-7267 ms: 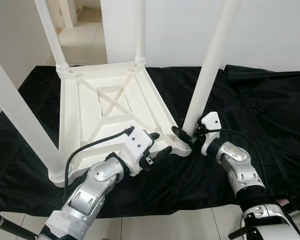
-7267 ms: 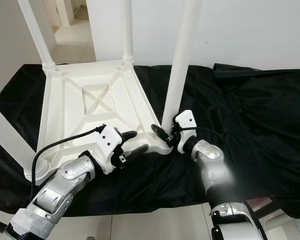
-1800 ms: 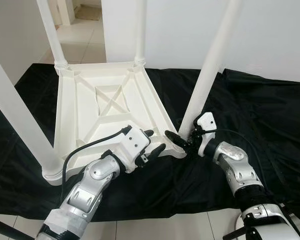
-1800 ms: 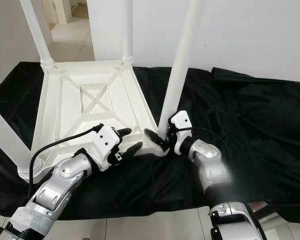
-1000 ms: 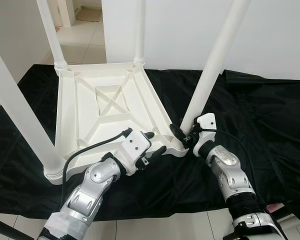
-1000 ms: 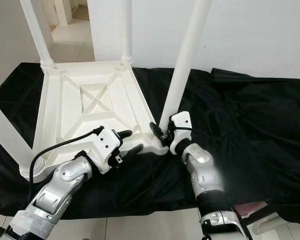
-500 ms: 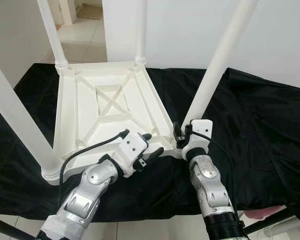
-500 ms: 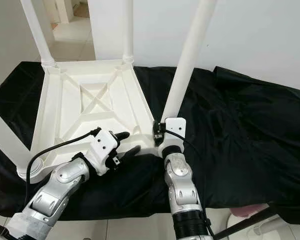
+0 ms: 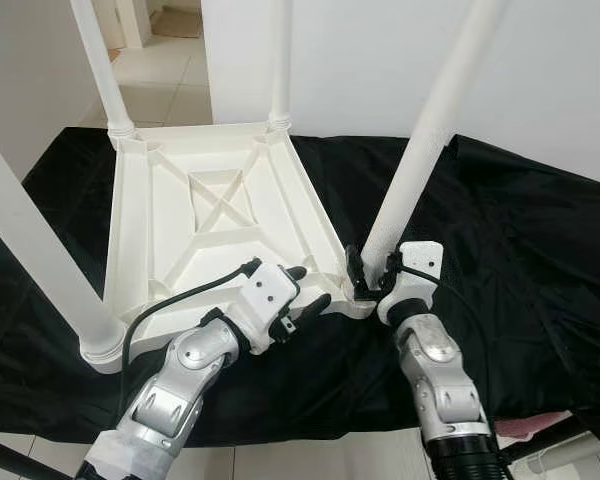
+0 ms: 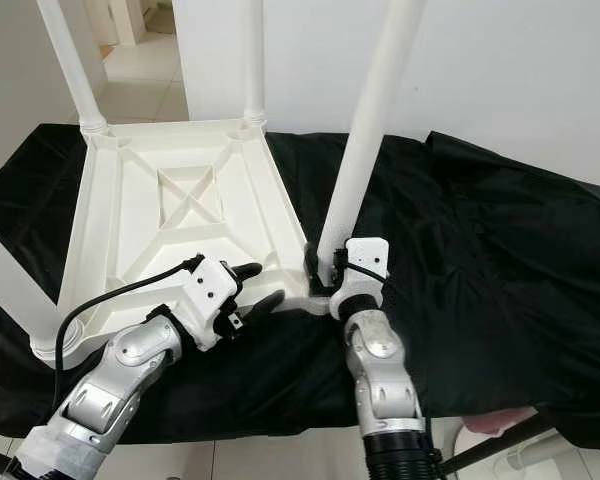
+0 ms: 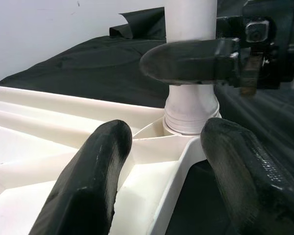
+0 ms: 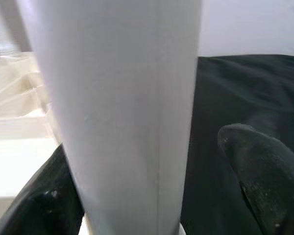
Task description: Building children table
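Note:
A white plastic children's table [image 9: 130, 230] lies upside down on a black cloth, its legs pointing up. My right gripper [image 9: 372, 272] straddles the base of the near-right leg [image 9: 420, 160], just above its socket at the table's corner. In the right wrist view the leg [image 12: 117, 107] stands between the fingers [image 12: 264, 181], with a strip of cloth showing beside one finger. My left gripper [image 9: 308, 287] is open at the table's near rim, just left of that corner. In the left wrist view its fingers [image 11: 93, 176] spread over the corner socket [image 11: 191, 117].
The black cloth [image 9: 540, 250] covers the worktop under the table and reaches right to the white wall. Three other legs [image 9: 30, 240] stand at the remaining corners. A tiled doorway [image 9: 160, 70] opens at the back left. Something pink [image 9: 540, 425] lies at the lower right.
My right forearm has swung a little back to the right around the leg since half a second ago, its fingers staying at the leg's base. The left gripper has hardly moved.

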`<state>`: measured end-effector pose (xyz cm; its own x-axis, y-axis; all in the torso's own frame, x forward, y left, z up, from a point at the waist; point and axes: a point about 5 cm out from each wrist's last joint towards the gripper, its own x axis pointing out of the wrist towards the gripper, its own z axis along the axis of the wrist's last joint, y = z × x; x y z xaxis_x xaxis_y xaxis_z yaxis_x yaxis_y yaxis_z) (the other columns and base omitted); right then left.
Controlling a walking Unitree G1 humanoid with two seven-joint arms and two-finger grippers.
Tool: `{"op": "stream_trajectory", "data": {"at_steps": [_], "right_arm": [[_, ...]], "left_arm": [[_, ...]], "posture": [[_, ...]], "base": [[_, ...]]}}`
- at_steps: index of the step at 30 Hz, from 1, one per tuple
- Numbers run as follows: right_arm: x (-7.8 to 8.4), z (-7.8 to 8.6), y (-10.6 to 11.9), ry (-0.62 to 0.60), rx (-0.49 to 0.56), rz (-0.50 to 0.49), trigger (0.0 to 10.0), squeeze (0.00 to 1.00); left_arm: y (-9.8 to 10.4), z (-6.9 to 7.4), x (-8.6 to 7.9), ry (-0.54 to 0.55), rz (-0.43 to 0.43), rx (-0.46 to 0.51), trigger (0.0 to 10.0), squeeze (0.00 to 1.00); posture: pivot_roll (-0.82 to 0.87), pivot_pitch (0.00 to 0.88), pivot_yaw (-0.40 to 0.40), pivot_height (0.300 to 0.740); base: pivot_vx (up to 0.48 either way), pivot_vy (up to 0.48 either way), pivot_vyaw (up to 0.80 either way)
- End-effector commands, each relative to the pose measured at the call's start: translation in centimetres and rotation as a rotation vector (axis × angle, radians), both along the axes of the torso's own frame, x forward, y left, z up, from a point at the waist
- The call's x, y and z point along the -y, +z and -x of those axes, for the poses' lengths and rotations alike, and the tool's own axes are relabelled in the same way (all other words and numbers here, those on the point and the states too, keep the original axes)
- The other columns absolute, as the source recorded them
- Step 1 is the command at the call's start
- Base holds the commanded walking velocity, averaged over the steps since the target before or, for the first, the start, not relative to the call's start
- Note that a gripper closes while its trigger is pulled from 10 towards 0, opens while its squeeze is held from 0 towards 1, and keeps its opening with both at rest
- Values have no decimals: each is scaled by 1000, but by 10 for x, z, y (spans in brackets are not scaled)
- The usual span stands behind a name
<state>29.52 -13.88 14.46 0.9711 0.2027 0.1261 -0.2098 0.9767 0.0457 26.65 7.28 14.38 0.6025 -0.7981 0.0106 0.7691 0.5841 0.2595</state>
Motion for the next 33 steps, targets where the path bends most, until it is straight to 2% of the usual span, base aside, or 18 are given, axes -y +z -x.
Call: {"op": "stream_trajectory", "data": {"at_steps": [1, 4, 6, 7, 8, 12, 14, 17, 22, 23, 25, 26, 30, 31, 33], "right_arm": [[4, 2, -2, 26, 1, -15, 10000, 0], [11, 2, -4, 206, 14, 64, 10000, 0], [11, 2, -4, 206, 14, 64, 10000, 0], [13, 2, -5, 261, 14, 93, 10000, 0], [13, 2, -5, 261, 14, 93, 10000, 0], [21, -3, -11, 389, -21, 164, 10000, 0], [21, -3, -11, 389, -21, 164, 10000, 0], [26, -18, -12, 472, -45, 203, 10000, 0], [25, -32, -8, 511, -49, 216, 9843, 0], [23, -35, -8, 526, -48, 218, 8000, 0], [21, -36, -8, 537, -47, 221, 8000, 0], [20, -37, -8, 544, -47, 221, 6078, 0], [19, -37, -10, 565, -54, 215, 5725, 0], [18, -37, -12, 575, -58, 215, 0, 0], [18, -36, -14, 585, -62, 211, 0, 0]], "left_arm": [[-2, 4, 2, -49, -13, -17, 10000, 0], [-3, 7, 0, -69, -11, -31, 10000, 0], [-3, 7, 0, -69, -11, -31, 10000, 0], [-2, 7, -1, -74, -8, -35, 10000, 0], [-2, 7, -1, -74, -8, -35, 10000, 0], [-1, 6, -2, -89, -1, -56, 10000, 0], [-1, 6, -2, -89, -1, -56, 10000, 0], [0, 4, -1, -102, -13, -59, 10000, 0], [1, 3, -1, -105, -21, -54, 10000, 0], [2, 3, -1, -106, -22, -53, 10000, 0], [2, 3, -1, -106, -22, -52, 10000, 0], [2, 3, -1, -106, -22, -52, 10000, 0], [2, 3, 0, -106, -22, -52, 10000, 0], [2, 3, 0, -106, -23, -53, 10000, 0], [1, 4, 0, -106, -25, -55, 10000, 0]], "posture": [[-6, 0, -57, 740], [-8, 0, -49, 740], [-8, 0, -49, 740], [-8, 0, -49, 740], [-8, 0, -49, 740], [-12, 0, -32, 740], [-12, 0, -32, 740], [-6, 0, -19, 740], [-5, 0, -16, 740], [-4, 0, -17, 740], [-4, 0, -17, 740], [2, 0, -19, 740], [8, 0, -23, 740], [12, 0, -26, 740], [14, 0, -26, 740]], "base": [[0, 0, 0], [0, 0, 0], [0, 0, 0], [0, 0, 0], [0, 0, 0], [0, 0, 0], [0, 0, 0], [0, 0, 0], [0, 0, 0], [0, 0, 0], [0, 0, 0], [0, 0, 0], [0, 0, 0], [0, 0, 0], [0, 0, 0]]}}
